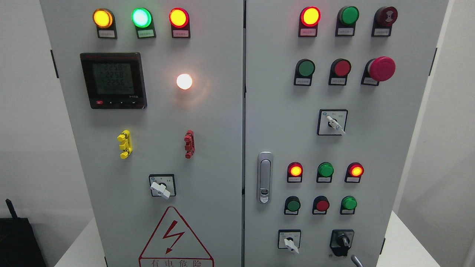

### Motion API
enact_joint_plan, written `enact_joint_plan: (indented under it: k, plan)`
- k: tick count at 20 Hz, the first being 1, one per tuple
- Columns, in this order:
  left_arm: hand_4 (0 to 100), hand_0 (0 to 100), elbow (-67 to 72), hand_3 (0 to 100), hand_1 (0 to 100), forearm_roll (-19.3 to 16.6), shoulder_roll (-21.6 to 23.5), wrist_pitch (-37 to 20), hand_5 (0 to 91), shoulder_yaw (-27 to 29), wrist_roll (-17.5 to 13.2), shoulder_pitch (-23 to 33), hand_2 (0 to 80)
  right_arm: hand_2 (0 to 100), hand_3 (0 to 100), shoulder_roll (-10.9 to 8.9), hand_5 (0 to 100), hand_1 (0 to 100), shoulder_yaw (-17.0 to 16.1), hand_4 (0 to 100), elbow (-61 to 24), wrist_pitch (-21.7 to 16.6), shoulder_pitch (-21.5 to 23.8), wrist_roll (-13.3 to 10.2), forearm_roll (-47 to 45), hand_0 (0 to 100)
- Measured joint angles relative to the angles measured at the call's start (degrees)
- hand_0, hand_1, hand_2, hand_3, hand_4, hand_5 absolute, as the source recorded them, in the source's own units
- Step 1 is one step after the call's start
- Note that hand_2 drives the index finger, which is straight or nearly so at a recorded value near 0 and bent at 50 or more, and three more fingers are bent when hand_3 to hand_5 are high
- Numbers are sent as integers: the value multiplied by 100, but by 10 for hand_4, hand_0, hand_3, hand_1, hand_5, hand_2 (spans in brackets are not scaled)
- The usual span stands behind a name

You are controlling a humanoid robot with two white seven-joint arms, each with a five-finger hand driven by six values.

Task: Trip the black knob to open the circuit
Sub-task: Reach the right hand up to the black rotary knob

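Note:
The black rotary knob (342, 241) sits at the bottom right of the right cabinet door (371, 148), on a black plate, with its handle pointing roughly upright. Just below and right of it, a small grey curved tip (356, 260) pokes up from the bottom edge. It looks like part of my right hand and lies a little short of the knob, not touching it. No more of that hand shows. My left hand is out of view.
White selector switches (290, 243) (334, 124) (160, 189) share the grey panels with lit red, yellow and green lamps. A red mushroom stop button (381, 68) sticks out at upper right. A door handle (264, 177) runs beside the centre seam. A digital meter (113, 80) is at upper left.

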Motion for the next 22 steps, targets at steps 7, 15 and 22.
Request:
enact_joint_plan:
  k: [7, 15, 22]
  plan:
    - [0, 120, 0, 0, 389, 0, 0, 0, 0, 0, 0, 0, 0, 20, 1000, 0, 900, 1000, -16, 1000, 59, 4, -63, -2, -6, 1000]
    - [0, 120, 0, 0, 389, 0, 0, 0, 0, 0, 0, 0, 0, 25, 1000, 0, 899, 1000, -12, 1000, 79, 38, -67, -2, -7, 1000]
    - [0, 120, 0, 0, 389, 0, 0, 0, 0, 0, 0, 0, 0, 29, 1000, 1, 898, 1000, 27, 1000, 79, 48, -79, -3, -7, 1000]
